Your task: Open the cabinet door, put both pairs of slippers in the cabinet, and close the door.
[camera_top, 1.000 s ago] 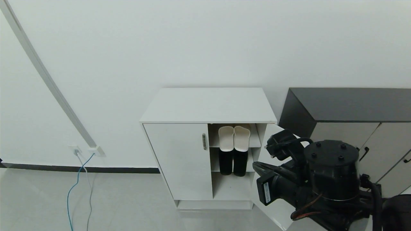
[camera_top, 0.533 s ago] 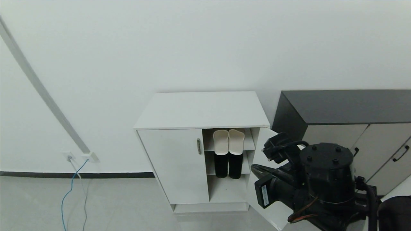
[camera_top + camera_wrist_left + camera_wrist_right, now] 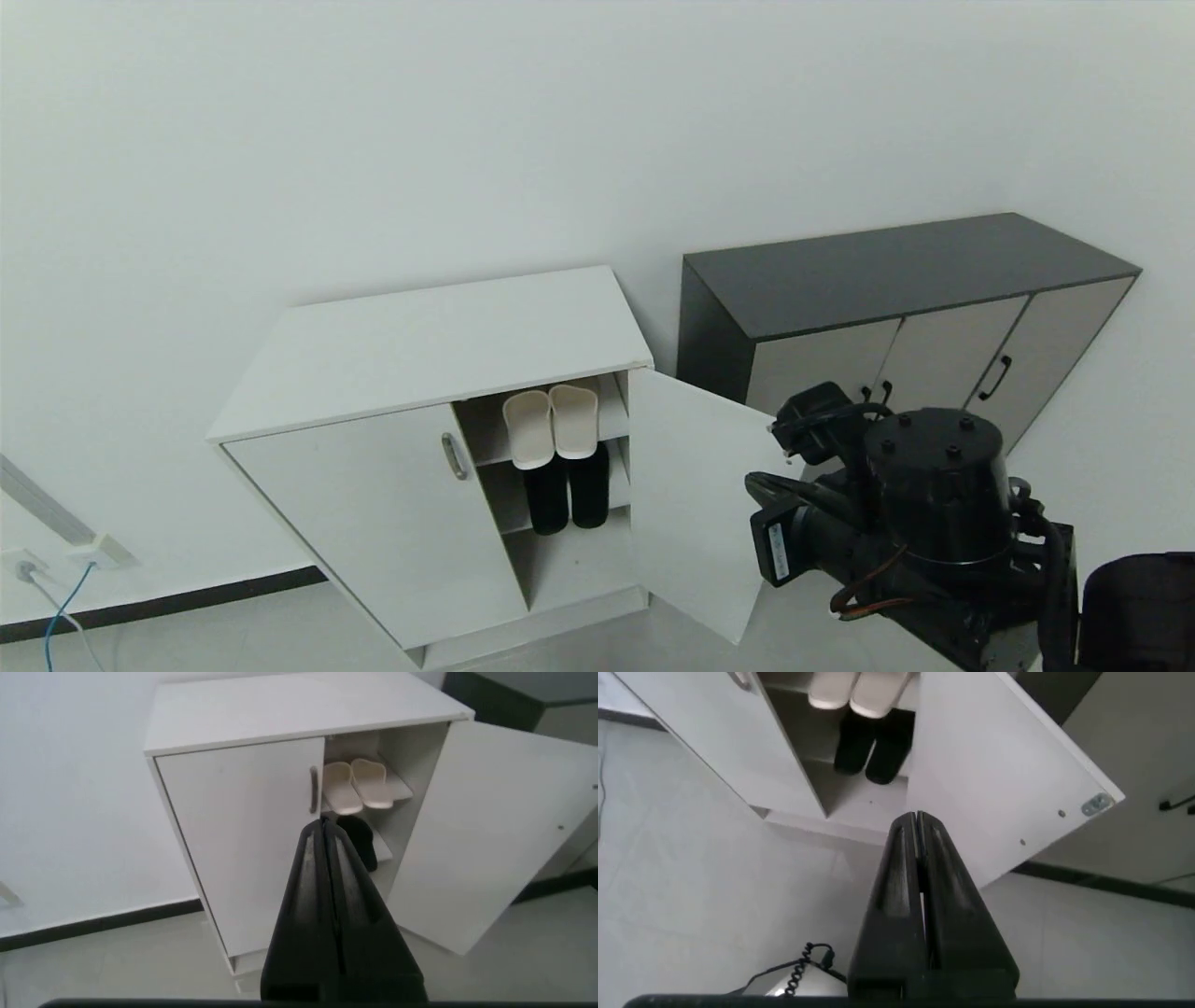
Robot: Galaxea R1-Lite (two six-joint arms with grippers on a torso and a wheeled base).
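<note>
I see the white cabinet (image 3: 429,336) standing against the wall with its right door (image 3: 695,504) swung wide open and its left door (image 3: 373,532) shut, the metal handle (image 3: 455,456) at that door's inner edge. Both pairs are inside the open half. The cream slippers (image 3: 551,425) lie side by side and touching on the top shelf, reaching its front edge. The black slippers (image 3: 568,499) sit side by side on the middle shelf directly beneath them. The bottom of that half holds nothing that I can make out. My left hand (image 3: 324,831) is clenched, fingers pressed together and holding nothing, hanging in front of the cabinet at about the handle. My right hand (image 3: 920,821) is clenched and empty too, out in front of the open door and apart from it. A dark cabinet (image 3: 896,271) stands just beside the white one, and a wall socket (image 3: 19,563) with a blue cable (image 3: 61,621) sits low on the wall.
</note>
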